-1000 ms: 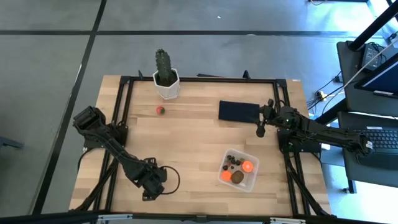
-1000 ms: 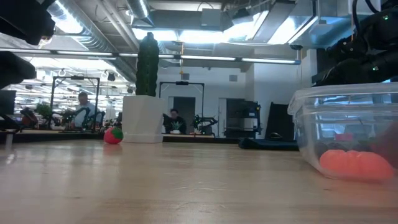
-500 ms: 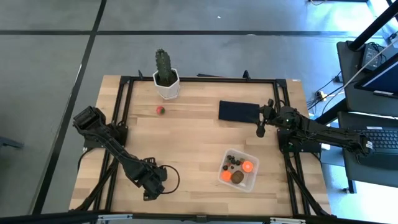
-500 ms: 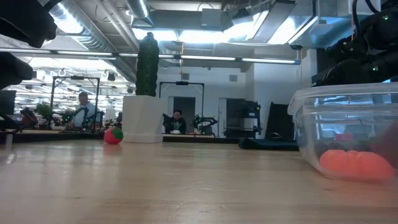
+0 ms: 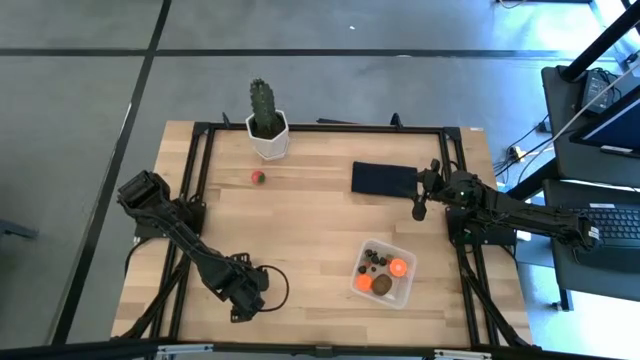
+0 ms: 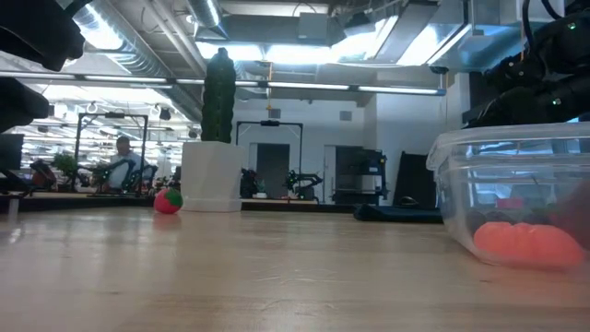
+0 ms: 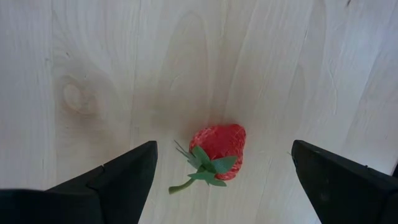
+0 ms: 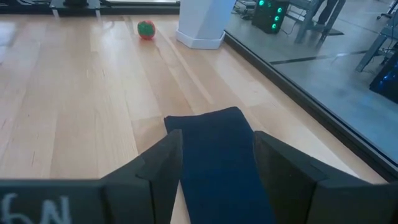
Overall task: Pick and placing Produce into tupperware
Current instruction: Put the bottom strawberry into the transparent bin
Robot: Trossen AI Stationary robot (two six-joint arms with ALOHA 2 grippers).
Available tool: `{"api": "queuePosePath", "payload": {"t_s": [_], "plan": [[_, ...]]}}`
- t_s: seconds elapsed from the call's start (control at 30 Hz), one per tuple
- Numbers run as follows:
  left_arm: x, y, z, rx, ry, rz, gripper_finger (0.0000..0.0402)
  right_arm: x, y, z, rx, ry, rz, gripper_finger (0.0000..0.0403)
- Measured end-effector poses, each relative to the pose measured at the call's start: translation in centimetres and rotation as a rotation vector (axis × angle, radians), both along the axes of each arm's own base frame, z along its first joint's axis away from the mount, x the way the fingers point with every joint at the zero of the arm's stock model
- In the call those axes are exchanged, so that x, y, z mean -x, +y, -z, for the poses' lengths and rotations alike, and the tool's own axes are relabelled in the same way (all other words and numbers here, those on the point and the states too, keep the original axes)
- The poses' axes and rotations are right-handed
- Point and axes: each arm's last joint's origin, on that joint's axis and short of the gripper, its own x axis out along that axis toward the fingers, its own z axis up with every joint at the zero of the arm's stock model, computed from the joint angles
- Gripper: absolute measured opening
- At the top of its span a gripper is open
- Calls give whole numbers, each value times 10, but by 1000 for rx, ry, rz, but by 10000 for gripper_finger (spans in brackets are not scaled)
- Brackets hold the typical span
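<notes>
Some pale letters on the dark body of the right end effector (image 8: 214, 163) in its wrist view, upside down and too cut off to read. No other writing to be read.

Left end effector (image 7: 221, 167) low over the pale wooden counter (image 5: 310, 230), near the front edge. Fingers (image 7: 118, 177) spread as wide as can be, holding nothing. Right between them, a small red strawberry (image 7: 216, 152), bumpy, with a green leafy top and a thin stem. Not touching either finger. Bare smooth wood with a round knot all around it.

Right end effector by the far right edge of the counter, fingers (image 8: 158, 165) about half open, gripping nothing. Just under and ahead of it, a flat dark blue cloth rectangle (image 8: 217, 155), soft looking. Farther ahead of that end effector, a small red and green ball (image 8: 146, 29), and next to it a white pot (image 5: 268, 140) with flat sides and a tall green cactus (image 5: 262, 105).

Clear plastic tupperware (image 5: 400, 293), squarish with round corners, no lid, toward the front right, well apart from the left end effector and nearer the right one. Inside: orange balls (image 5: 399, 267), a brown oval (image 5: 383, 285), little dark berries (image 5: 374, 258).

Lots of open wood in the middle between both end effectors. Black metal frame (image 5: 320, 127) along the counter's edges.
</notes>
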Motion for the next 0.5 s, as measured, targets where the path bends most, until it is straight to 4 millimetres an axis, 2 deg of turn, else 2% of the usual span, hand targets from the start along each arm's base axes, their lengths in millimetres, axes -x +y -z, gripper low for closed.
{"api": "queuePosePath", "payload": {"t_s": [0.5], "plan": [[0,0,0,0,-1,0,361,0,0,0,-5,-3,2,198]]}}
